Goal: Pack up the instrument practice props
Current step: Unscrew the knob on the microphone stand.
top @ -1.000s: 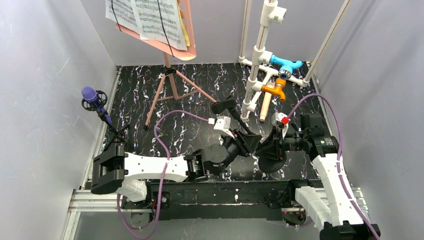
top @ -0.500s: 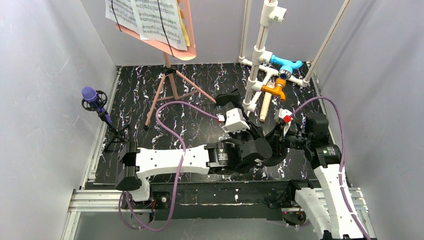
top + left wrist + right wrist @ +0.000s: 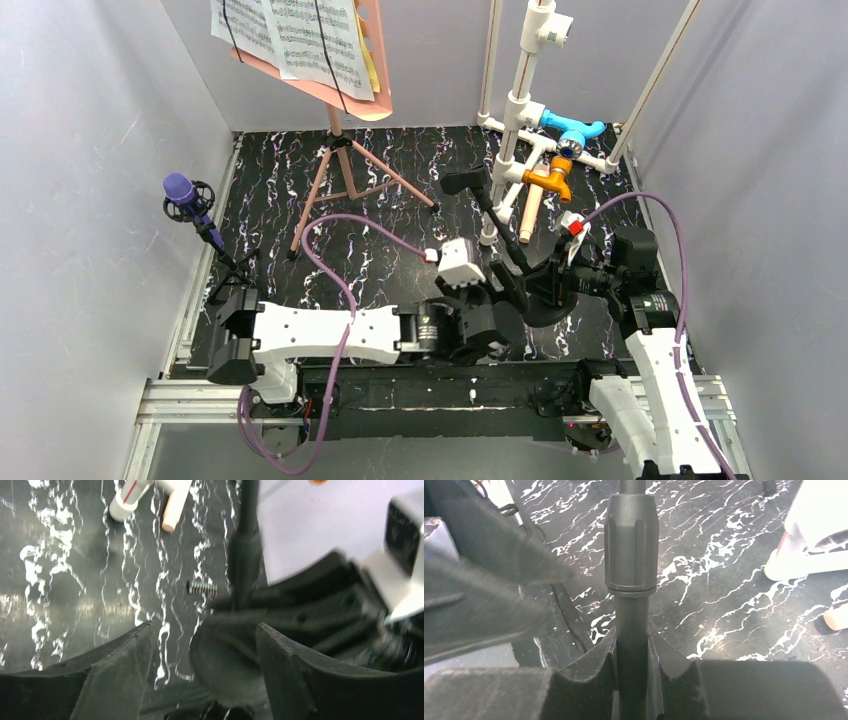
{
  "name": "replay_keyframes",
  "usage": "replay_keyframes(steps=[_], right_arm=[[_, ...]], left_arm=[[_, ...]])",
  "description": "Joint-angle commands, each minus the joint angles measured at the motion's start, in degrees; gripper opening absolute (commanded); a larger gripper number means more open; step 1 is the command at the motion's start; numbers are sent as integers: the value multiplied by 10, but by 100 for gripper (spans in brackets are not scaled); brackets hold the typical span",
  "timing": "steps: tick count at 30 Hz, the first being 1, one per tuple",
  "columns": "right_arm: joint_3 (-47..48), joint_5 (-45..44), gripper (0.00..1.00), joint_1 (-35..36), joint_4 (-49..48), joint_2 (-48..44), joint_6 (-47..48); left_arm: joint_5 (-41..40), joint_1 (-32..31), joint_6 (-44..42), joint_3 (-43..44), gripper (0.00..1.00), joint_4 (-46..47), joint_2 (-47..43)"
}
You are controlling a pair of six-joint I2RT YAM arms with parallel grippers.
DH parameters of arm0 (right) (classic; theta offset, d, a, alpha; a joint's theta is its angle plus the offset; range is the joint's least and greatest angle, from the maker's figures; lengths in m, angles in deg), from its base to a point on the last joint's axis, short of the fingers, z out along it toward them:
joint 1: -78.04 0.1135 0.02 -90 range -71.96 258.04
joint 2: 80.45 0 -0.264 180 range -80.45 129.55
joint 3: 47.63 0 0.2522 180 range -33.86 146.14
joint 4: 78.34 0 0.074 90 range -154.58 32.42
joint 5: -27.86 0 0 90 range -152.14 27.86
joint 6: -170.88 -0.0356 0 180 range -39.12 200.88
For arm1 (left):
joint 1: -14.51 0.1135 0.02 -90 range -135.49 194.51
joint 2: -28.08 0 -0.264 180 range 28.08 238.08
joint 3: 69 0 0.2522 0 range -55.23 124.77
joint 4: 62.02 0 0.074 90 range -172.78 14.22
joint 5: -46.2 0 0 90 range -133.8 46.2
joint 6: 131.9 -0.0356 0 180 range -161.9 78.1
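Near the middle of the surface (image 3: 270,180), the right end effector (image 3: 631,655) is clamped tight on the shaft of a leaning black stand (image 3: 631,545); the left end effector (image 3: 204,627) sits just beside it, fingers spread, gripping nothing. Farther left stands the purple microphone (image 3: 180,190); at the far wall, the pink sheet-music holder (image 3: 360,105) carries printed music pages (image 3: 300,40), with the white pipe frame (image 3: 520,100) to its right.
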State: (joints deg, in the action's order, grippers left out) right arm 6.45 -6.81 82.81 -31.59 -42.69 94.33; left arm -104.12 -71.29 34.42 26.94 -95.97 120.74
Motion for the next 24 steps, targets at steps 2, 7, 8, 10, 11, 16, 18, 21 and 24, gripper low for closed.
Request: replay_keyframes(steps=[2,7,8,10,11,16,18,21,24], right_arm=[[10,22,1,-7,-74,13,-26],[12,67,1,-7,-81,18,-33],[11,73,1,-7,-83,19,-34],[10,83,1,-8,-87,21,-39],[9,88,1,-7,-91,22,-43],[0,112,1,-8,-114,25,-63],[-1,123,1,-8,-118,26,-66],[-2,134,1,-8,-121,27,-69],[-5,149,1,-8,-124,27,-70]], left_arm=[[45,-14,-155,-131,95,199,-91],[117,-12,-253,-197,98,255,-136],[134,-11,-272,-209,98,260,-146],[170,-11,-312,-246,98,301,-172],[186,-11,-328,-270,98,329,-189],[250,-4,-428,-370,98,437,-271],[277,5,-456,-396,98,454,-298],[315,24,-471,-447,98,486,-344],[373,58,-452,-495,98,521,-384]])
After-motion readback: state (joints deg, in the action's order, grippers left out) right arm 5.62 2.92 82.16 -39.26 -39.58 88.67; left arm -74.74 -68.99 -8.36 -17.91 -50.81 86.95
